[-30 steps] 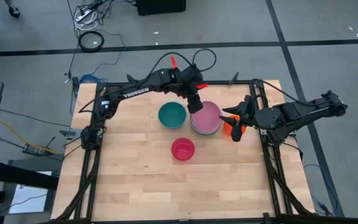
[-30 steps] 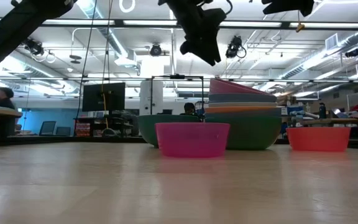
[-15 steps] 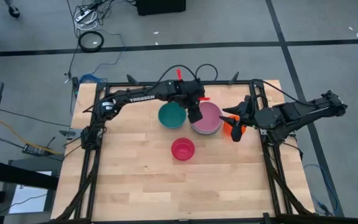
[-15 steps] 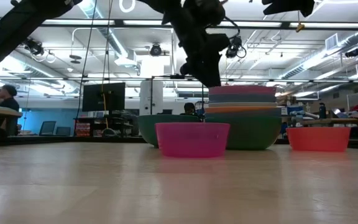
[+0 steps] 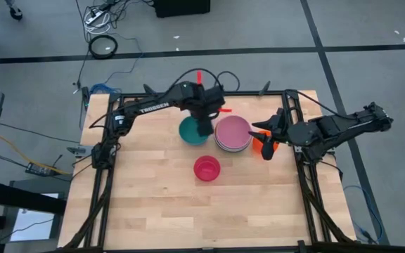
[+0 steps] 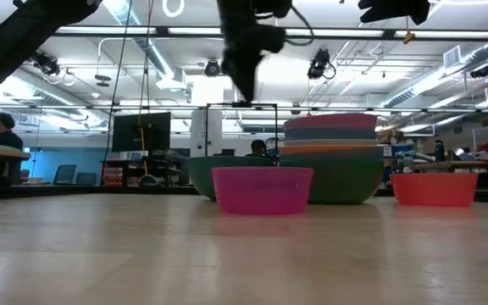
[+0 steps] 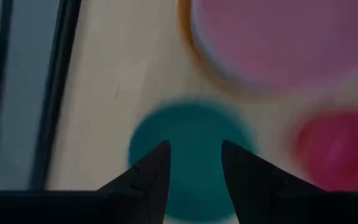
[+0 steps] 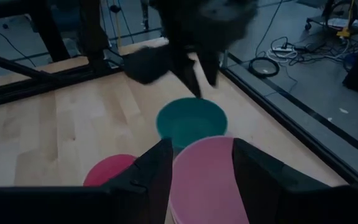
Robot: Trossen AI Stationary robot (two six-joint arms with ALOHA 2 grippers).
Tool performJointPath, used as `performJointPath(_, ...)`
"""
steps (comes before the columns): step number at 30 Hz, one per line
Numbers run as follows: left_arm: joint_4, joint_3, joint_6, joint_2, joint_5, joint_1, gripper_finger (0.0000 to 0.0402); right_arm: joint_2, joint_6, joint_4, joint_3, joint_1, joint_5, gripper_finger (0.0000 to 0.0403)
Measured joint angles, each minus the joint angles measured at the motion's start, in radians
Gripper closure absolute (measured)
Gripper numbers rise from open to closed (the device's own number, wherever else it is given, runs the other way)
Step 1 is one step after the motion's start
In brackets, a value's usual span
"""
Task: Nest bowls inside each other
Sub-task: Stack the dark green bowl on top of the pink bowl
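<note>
Bowls: pink-topped stack [image 5: 233, 133], teal bowl [image 5: 191, 131], red bowl [image 5: 207, 168], orange bowl [image 5: 259, 145] stood on surface [image 5: 153, 204]. Left gripper [image 5: 204, 129] hung over teal bowl, jaws part open, empty; right gripper [image 5: 264, 131] beside stack, jaws apart, empty.

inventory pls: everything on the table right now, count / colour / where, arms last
stack of bowls: one nested pile, pink on top, grey, orange and dark green layers below in the low view; just right of the table's centre, toward the far edge
teal bowl: 1, teal, just left of the stack
red bowl: 1, magenta-red, nearer the table middle, in front of the other two
orange bowl: 1, orange, right of the stack, partly under the right gripper
table: 1, light wood
left gripper: open, empty, above the teal bowl
right gripper: open, empty, by the orange bowl at the right edge
</note>
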Motion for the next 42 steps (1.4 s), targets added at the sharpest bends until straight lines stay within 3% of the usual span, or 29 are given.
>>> performJointPath(3,-0.168,0.000,0.084,0.002,-0.032,-0.005,0.0249,0.000,0.015,-0.022,0.000,0.000,0.000,0.0247)
performJointPath(5,-0.157,-0.037,0.158,-0.003,0.000,-0.009,0.0249,0.000,0.028,-0.032,0.000,0.001,-0.002,0.0247)
performJointPath(8,-0.174,-0.113,0.241,-0.032,0.128,-0.014,0.0249,0.000,0.042,-0.040,0.000,0.003,-0.012,0.0247)
performJointPath(12,-0.162,-0.199,0.215,-0.049,0.097,-0.015,0.0249,0.002,0.061,-0.050,-0.001,0.003,-0.019,0.0247)
performJointPath(27,0.053,-0.498,0.217,-0.058,0.140,-0.015,0.0249,0.073,0.080,-0.050,-0.001,0.003,-0.035,0.0247)
performJointPath(32,0.107,-0.534,0.218,-0.058,0.197,-0.016,0.0249,0.095,0.082,-0.050,-0.001,0.001,-0.034,0.0247)
performJointPath(42,0.249,-0.541,0.220,-0.054,0.179,-0.018,0.0251,0.098,0.083,-0.050,-0.001,0.001,-0.034,0.0247)
